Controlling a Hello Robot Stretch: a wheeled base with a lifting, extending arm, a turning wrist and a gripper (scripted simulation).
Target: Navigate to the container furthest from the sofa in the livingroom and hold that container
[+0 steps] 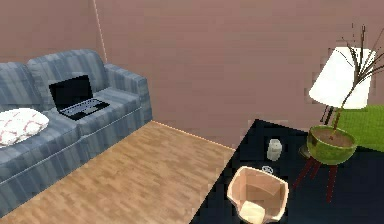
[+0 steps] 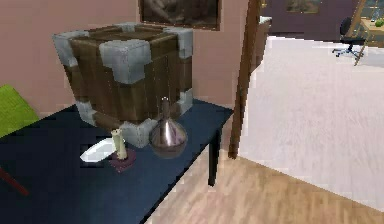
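Pinkish walls and a wood-plank floor (image 1: 150,165) frame the room, and a dark, smooth tabletop (image 1: 258,135) is seen at the forward view's lower right. On it, low and right of centre, an open-topped box (image 1: 258,195) is set. It is tan, thin-walled and roughly square, with its mouth turned upward and no clear long axis. Just above it in the frame a small clear glass (image 1: 274,149) is stood upright. A round green pot (image 1: 330,145) on reddish legs is placed to the right. A striped blue sofa (image 1: 70,110) is seen at the left. At the arm side view's centre, a round-bellied glass flask (image 2: 166,135) is stood neck-up before a wooden crate (image 2: 125,75) with grey metal corners. The claw's state cannot be told.
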